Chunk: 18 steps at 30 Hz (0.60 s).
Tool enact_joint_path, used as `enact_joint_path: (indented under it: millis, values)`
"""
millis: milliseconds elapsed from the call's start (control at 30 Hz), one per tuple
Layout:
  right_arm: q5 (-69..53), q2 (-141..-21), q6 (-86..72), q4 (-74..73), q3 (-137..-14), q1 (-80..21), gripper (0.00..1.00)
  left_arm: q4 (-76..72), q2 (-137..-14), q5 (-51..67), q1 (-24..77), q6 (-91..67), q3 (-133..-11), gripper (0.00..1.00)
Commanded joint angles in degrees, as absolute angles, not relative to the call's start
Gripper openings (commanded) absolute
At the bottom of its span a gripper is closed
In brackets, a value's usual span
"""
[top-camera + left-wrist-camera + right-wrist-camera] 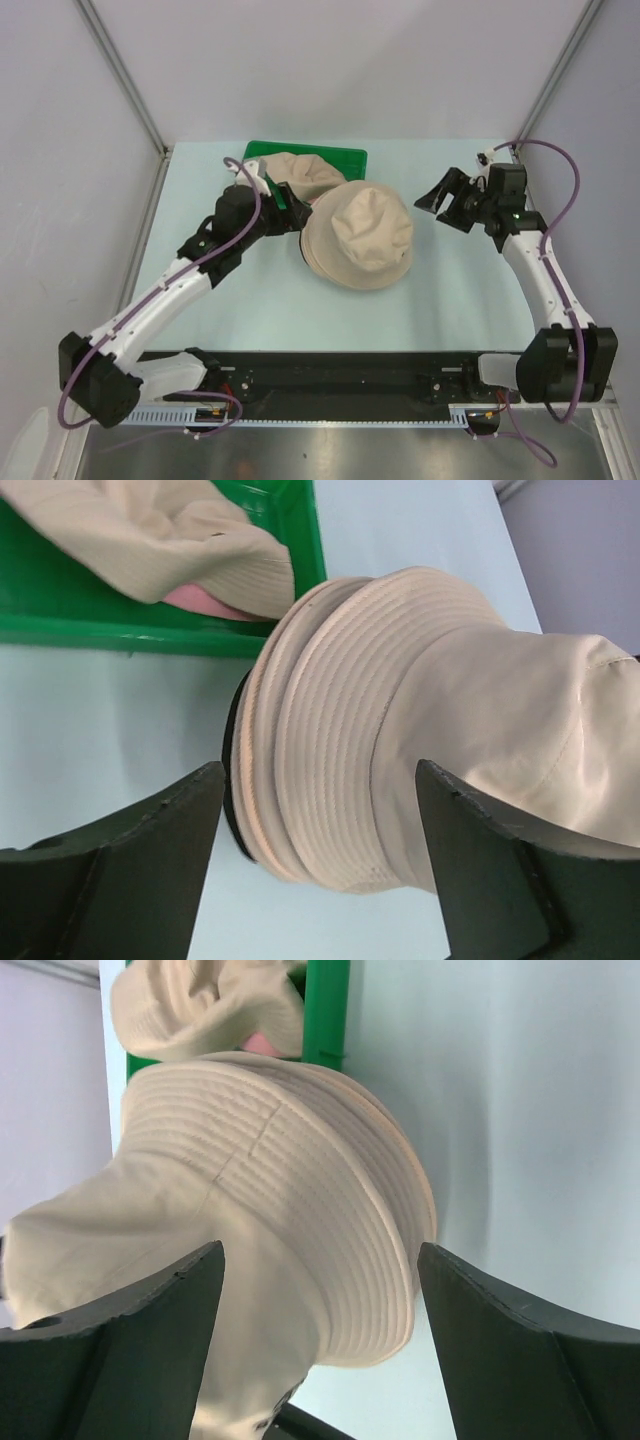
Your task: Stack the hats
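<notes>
Top external view: one pale table (pixel 250 300) carries everything, with two arms reaching over it. The left arm (pixel 170 290) stretches from the near left corner toward the middle. The right arm (pixel 540 270) rises along the right side and bends inward.

At the centre of the table lies one pile of hats (pixel 360 238), beige and crown up. The wrist views show at least two stitched brims layered one on another, with a black edge (pixel 232 780) at the bottom. The exact number in the pile cannot be told.

One green tray (pixel 350 155) sits at the far edge, just behind the pile. One more beige hat (pixel 300 172) lies crumpled in it, a patch of pink lining (pixel 200 600) showing. Its brim reaches the pile's far left rim.

The left gripper (pixel 292 205) hangs at the pile's left edge with its jaws spread wide and nothing between them. Whether it touches the brim cannot be told. The right gripper (pixel 440 205) hovers to the right of the pile, apart from it, its jaws equally wide and gripping nothing.
</notes>
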State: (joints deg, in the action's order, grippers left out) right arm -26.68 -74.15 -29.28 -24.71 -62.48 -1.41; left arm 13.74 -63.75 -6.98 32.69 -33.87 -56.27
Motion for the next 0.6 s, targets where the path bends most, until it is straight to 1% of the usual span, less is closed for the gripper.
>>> enact_joint_path:
  millis: [0,33,67,133,233,367,433,567]
  values:
    - [-24.5,-67.7,-28.7,-27.9,-63.5,-1.1,0.83,5.9,-69.7,8.2,29.3,-27.2,-59.3,0.79]
    - [-24.3,-66.9,-29.2,-27.6,-62.9,-1.1,0.83,4.1,-71.9,9.7,28.5,-27.2,-59.7,0.76]
    - [-23.8,-64.6,-29.7,-27.3,-61.5,-1.1,0.82,2.7,-72.9,13.8,26.7,-27.2,-60.5,0.74]
    - [-23.6,-62.3,-32.2,-27.0,-60.2,-1.1,0.82,0.8,-76.6,17.6,25.4,-26.9,-62.1,0.74]
    - [-23.9,-58.5,-34.5,-28.5,-57.6,-1.1,0.82,1.5,-80.3,18.7,25.0,-25.7,-66.3,0.75]
    - [-25.0,-58.2,-34.5,-33.1,-54.9,-1.2,0.81,0.6,-86.6,18.7,25.0,-24.9,-68.4,0.76]
    - [-26.5,-58.5,-35.6,-32.6,-52.3,-1.2,0.81,0.3,-88.2,19.4,25.0,-24.4,-68.9,0.77]
    - [-29.5,-59.7,-39.8,-27.5,-48.3,-2.7,0.81,-5.3,-90.7,22.2,25.0,-25.0,-68.4,0.80]
